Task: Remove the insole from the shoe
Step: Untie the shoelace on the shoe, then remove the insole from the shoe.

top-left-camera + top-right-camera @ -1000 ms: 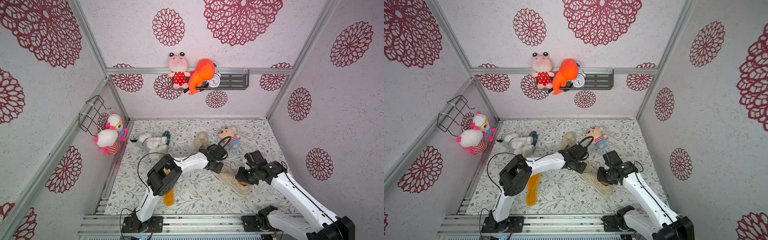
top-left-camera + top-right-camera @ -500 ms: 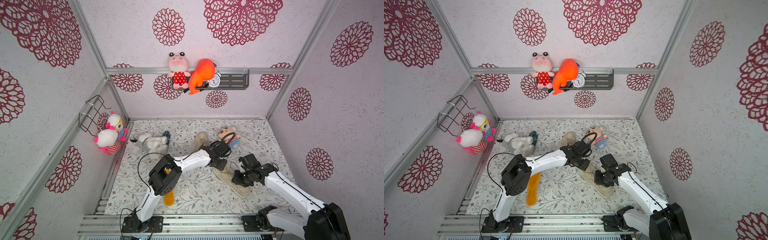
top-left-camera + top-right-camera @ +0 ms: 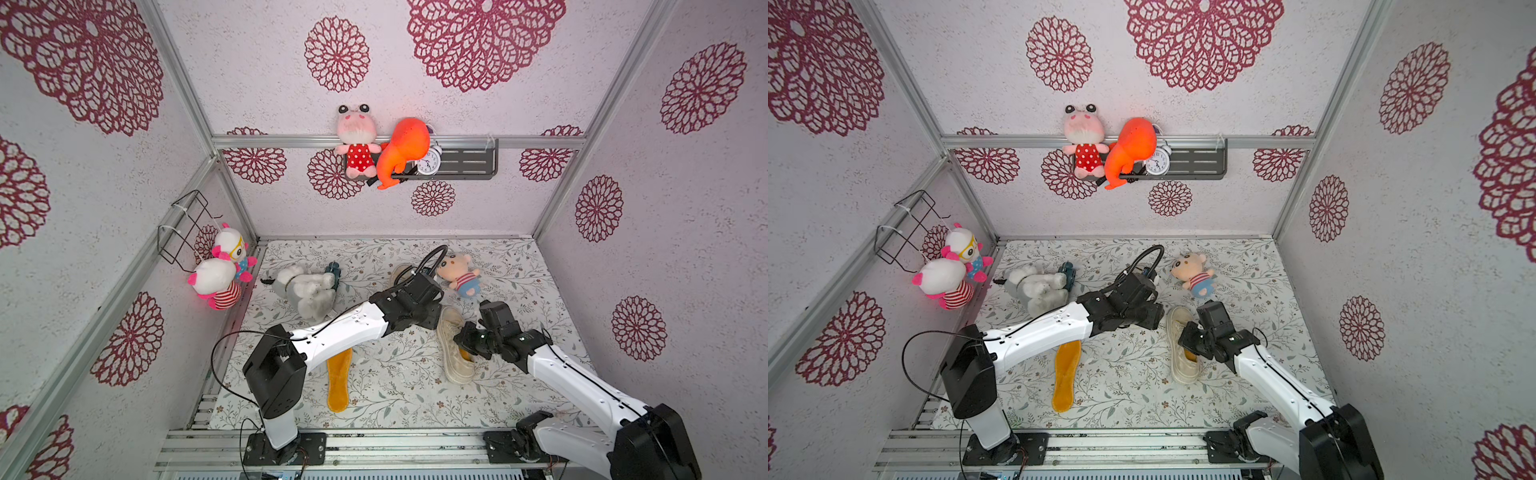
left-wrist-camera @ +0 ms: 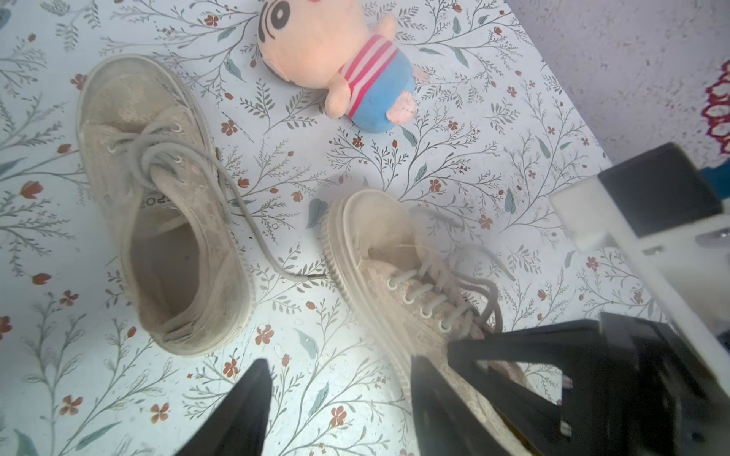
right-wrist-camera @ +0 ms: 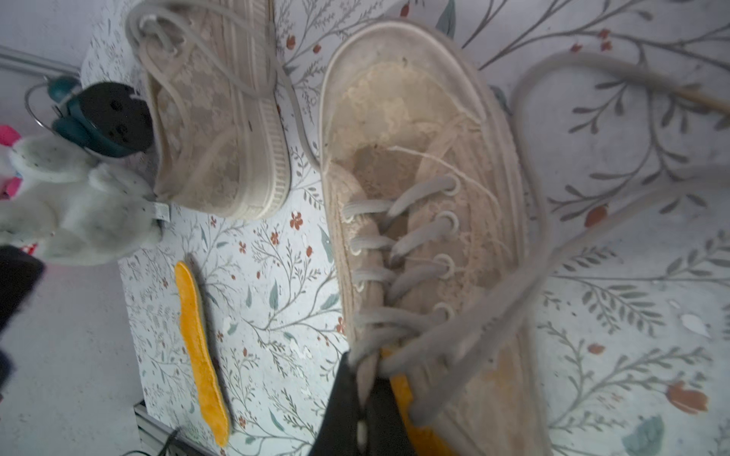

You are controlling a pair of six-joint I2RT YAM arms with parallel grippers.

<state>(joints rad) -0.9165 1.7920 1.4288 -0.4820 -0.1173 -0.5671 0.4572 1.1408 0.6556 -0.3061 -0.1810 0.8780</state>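
Right hand (image 5: 365, 379) is clamped on the shoe (image 5: 403, 391) at its mouth, likely going for the insole; left hand (image 4: 339, 367), spread apart, hovers by the toe, perhaps to brace.

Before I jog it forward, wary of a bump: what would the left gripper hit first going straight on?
Likely the laced shoe just ahead of the open left gripper. One finger is right beside the laced shoe; depth is unclear.

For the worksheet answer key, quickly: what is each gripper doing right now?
Left gripper: open, holding nothing.
Right gripper: closed on the shoe, beside the orange insole.
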